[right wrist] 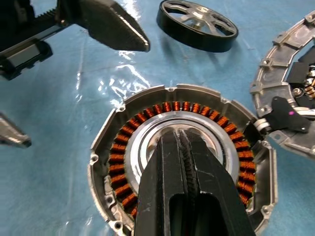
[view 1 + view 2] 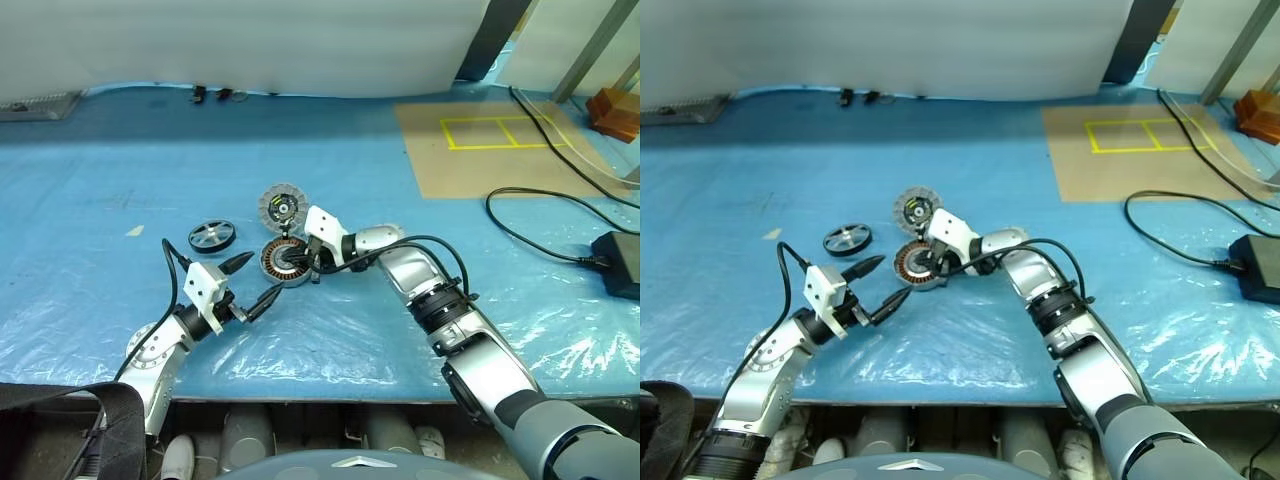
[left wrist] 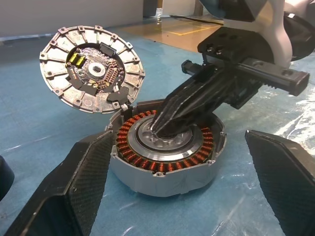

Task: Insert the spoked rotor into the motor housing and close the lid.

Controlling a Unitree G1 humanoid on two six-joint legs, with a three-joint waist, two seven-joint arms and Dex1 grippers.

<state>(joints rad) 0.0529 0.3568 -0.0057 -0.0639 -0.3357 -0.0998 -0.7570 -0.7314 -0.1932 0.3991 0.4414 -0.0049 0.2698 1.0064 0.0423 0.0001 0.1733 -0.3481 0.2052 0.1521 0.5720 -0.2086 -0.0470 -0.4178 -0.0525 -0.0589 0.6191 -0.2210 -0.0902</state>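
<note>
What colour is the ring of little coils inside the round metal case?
Coppery orange. The windings show best in the right wrist view.

No readable text, label or number appears anywhere.

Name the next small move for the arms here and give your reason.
Probably lift the right gripper out of the motor housing: its shut fingertips sit in the housing's centre, where the spoked rotor has to go. The rotor lies loose on the table beside the open left gripper, and the lid stands open.
</note>
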